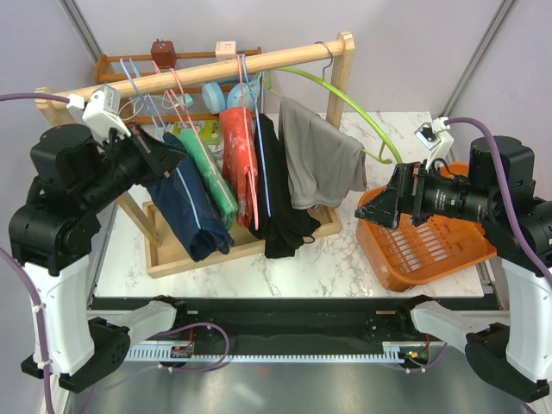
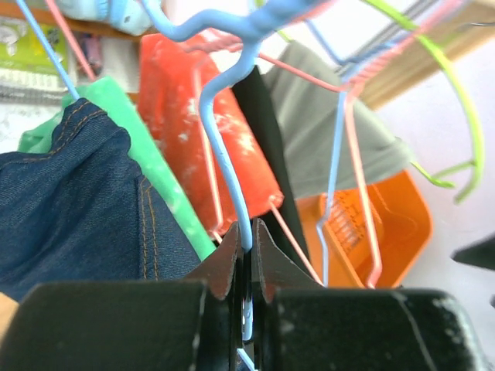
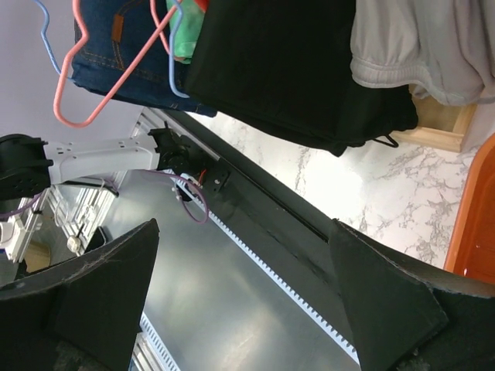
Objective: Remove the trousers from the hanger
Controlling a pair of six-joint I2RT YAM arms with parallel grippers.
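Left tool (image 2: 247, 232), pinching hanger (image 2: 230, 193) (right tool (image 3: 244, 226) wide)

Bright, even light falls from above. The white marbled worktop (image 1: 345, 250) carries only soft, faint shadows. In the left wrist view the black left hand (image 2: 246, 233) at 6 o'clock is blurred, and the picture washes out toward 3 o'clock.

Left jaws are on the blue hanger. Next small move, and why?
Probably bring the open right gripper toward the navy denim trousers: the left gripper pins the blue hanger, and the right hangs idle above the orange basket.
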